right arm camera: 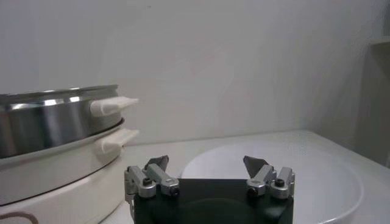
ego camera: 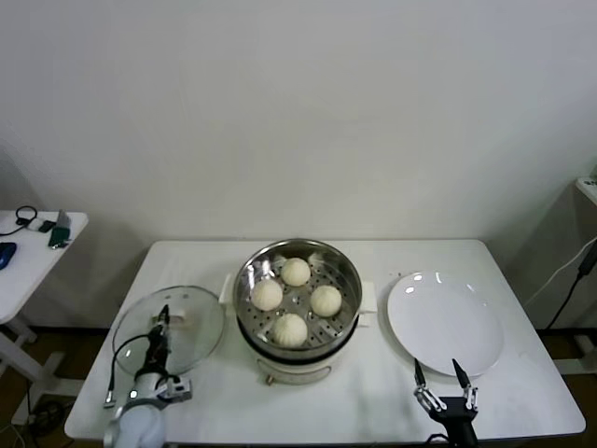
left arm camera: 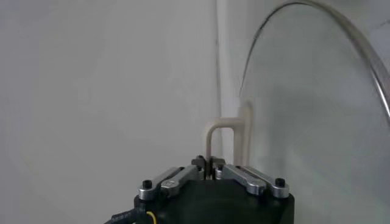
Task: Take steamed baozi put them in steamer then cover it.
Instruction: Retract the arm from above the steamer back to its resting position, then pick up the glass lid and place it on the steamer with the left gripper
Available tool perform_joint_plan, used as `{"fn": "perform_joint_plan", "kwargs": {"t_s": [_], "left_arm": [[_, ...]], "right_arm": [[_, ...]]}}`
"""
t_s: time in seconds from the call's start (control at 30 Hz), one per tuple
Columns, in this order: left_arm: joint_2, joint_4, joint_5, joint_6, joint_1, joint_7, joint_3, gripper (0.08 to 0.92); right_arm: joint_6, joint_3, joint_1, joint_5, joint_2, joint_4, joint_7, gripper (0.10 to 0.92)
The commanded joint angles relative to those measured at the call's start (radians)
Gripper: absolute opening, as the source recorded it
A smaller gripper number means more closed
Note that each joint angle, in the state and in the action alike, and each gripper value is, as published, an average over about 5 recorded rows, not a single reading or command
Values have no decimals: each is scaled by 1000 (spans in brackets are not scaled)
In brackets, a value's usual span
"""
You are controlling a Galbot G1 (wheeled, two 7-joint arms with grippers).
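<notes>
Several cream-white baozi (ego camera: 296,272) lie inside the shiny steel steamer (ego camera: 248,280), which sits on its cream pot base (ego camera: 308,371) at the middle of the table. The cover (ego camera: 196,331), a clear glass lid, rests flat on the table left of the steamer. My left gripper (ego camera: 162,323) is over it and shut on the cover's cream bar handle (left arm camera: 228,129); the left wrist view shows the left gripper (left arm camera: 208,163) pinching one leg of that handle. My right gripper (ego camera: 439,371) hangs open and empty at the front right; the right wrist view shows this gripper (right arm camera: 206,162) beside the steamer (right arm camera: 49,119).
An empty white plate (ego camera: 448,322) lies right of the steamer, just beyond my right gripper. The plate (right arm camera: 323,176) shows partly behind the gripper in the right wrist view. A small side table (ego camera: 42,245) with dark items stands at the far left. The white wall is close behind.
</notes>
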Motion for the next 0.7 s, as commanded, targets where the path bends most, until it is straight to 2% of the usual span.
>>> {"fn": "perform_joint_plan", "kwargs": {"t_s": [0.03,0.13,0.27,0.4,0.5,0.6,0.7], "left_arm": [[38,-166,-80,35,18,22,-3,139],[84,-273,-141,77,32,58,-11,134],[173,-436,-251,162,53,153,-24,134],[275,-571,-374,286,72,255,-23,134],[337,-652,-426,384,70,300,7,134],[359,-720,-438,484,41,321,87,134],[327,-760,-351,551,-4,336,204,134]], "right_arm": [[12,2,0,-4,1,-4,0,823],[15,4,-1,-7,0,-5,-1,823],[16,5,-1,-19,0,-7,1,823],[16,6,2,-37,0,-8,4,823],[15,5,5,-60,1,-8,7,823],[12,1,11,-80,2,-11,17,823],[6,-5,20,-94,8,-10,30,823]]}}
